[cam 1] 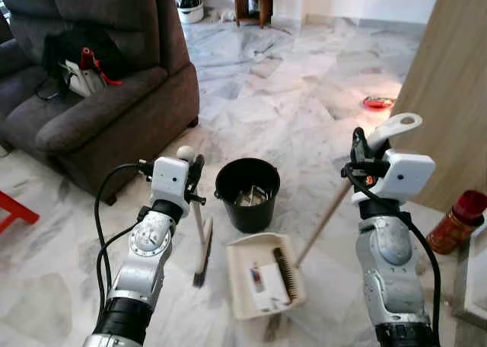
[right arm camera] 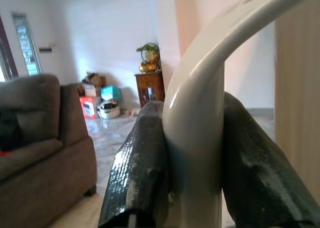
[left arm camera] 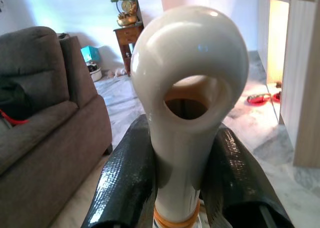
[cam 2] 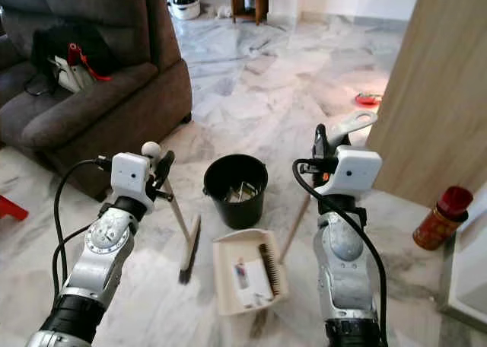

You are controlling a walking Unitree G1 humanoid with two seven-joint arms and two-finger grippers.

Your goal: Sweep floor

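**Broom and dustpan handles both clamped, bucket between**

Far out at ten o'clock: a dark grey sofa (cam 1: pixel 114 96) with a black bag (cam 1: pixel 76 54) and a bit of red on its seat. Nearer, at about eleven: left gripper (cam 1: pixel 194 181) clamped on the cream handle top of the broom (cam 1: pixel 202 244), black fingers (left arm camera: pixel 125 183) pressed to both sides just below the handle's hanging loop. Broom stick sloping down and forward, dark bristle head resting on the white marble floor (cam 1: pixel 289 96), just left of the dustpan.

At twelve o'clock, straight ahead: a black bucket (cam 1: pixel 247 195) standing upright on the floor, something pale inside, too small to tell what. Just nearer than the bucket: the cream dustpan (cam 1: pixel 266 278) lying flat, scraps and a dark comb edge on its tray, its long stick rising toward one o'clock.

At one o'clock: right gripper (cam 1: pixel 364 153) closed around the dustpan's curved handle end, fingers (right arm camera: pixel 140 168) tight on either side.

At two o'clock: a wooden panel (cam 1: pixel 449 88), a red canister (cam 1: pixel 456 221) at its foot. Further out, a small red item (cam 1: pixel 378 102) on the floor.
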